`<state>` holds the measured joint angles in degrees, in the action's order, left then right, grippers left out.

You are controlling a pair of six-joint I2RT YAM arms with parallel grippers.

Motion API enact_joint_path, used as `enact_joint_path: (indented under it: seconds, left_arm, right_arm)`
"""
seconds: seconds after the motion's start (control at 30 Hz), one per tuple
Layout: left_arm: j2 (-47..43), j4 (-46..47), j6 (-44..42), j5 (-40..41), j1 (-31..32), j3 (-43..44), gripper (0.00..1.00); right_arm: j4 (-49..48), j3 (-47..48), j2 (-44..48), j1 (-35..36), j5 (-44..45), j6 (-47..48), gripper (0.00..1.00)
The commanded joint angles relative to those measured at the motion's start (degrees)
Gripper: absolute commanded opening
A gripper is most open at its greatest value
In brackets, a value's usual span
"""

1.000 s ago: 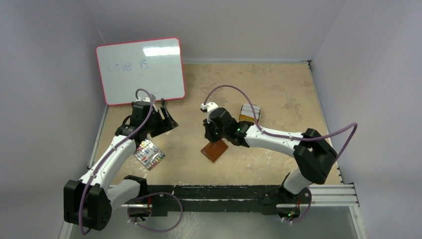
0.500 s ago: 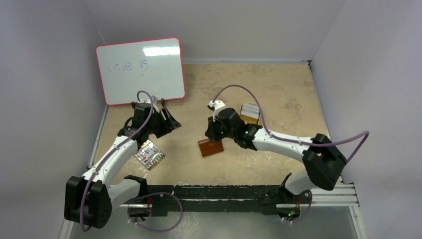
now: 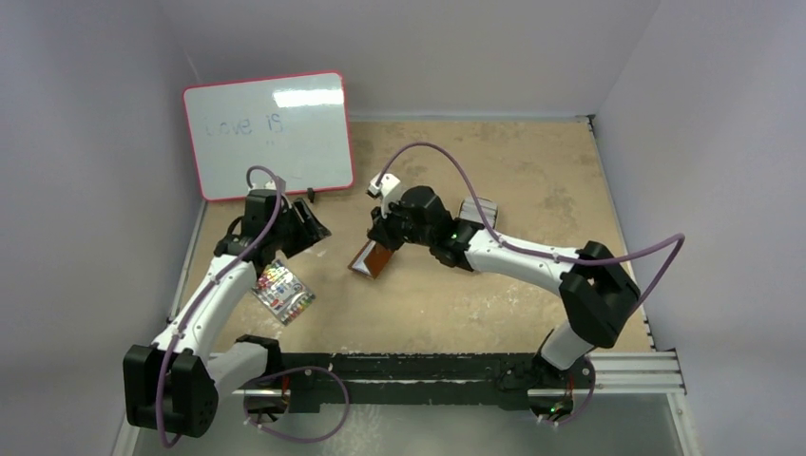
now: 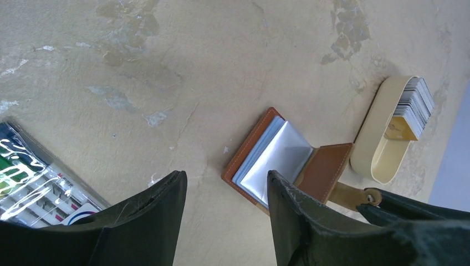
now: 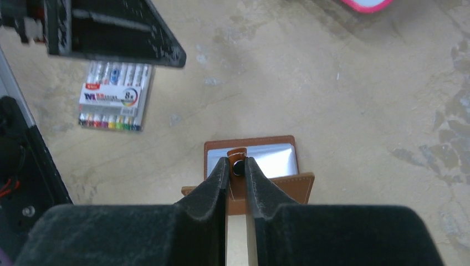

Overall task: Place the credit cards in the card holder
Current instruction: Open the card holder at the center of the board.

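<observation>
**A:** Reading any text off the props?

**B:** Whiteboard, pink frame, faint blue handwriting: "Love is". Marker pack has a red-and-white logo too small to read, plus a big "8" and colour swatches along one edge.

**A:** Surface, room?

**B:** Table is sandy beige and worn, with darker blotches and pale scuffs. Plain pale lilac walls on three sides. The whiteboard leans at the far-left corner.

**A:** Card holder?

**B:** Card holder is brown leather and open, to the robot's right of the whiteboard's near corner and a bit nearer. One cover looks down on the table, clear sleeves fanned up. Right jaws are clamped on its snap strap, button between the pads.

**A:** Cards?

**B:** Credit cards are stacked on edge in a cream oval tin. It's further right of the whiteboard, beyond the card holder, not touching it.

**A:** Left side?

**B:** Left jaws are spread apart, gripping nothing, just off the whiteboard's near right corner and facing the card holder. The marker pack lies flat, nearer than the whiteboard.

**A:** Obstructions?

**B:** Right arm runs close against the tin in the top view. Purple cables loop over both wrists.
</observation>
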<state>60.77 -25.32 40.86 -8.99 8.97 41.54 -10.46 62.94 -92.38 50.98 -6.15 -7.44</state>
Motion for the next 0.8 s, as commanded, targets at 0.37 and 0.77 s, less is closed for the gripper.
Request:
enact_joint_path:
  seconds: [0.37, 0.77]
  left_arm:
    - [3.33, 9.59, 1.21, -7.2, 2.5, -3.47, 0.55]
    - [8.33, 24.3, 6.49, -17.13, 6.3, -8.01, 0.58]
  right_arm:
    - [-20.62, -29.52, 15.08, -0.04, 7.37, -9.09, 0.14]
    - [-19.44, -34.88, 20.06, -0.03, 11.11, -14.31, 0.15]
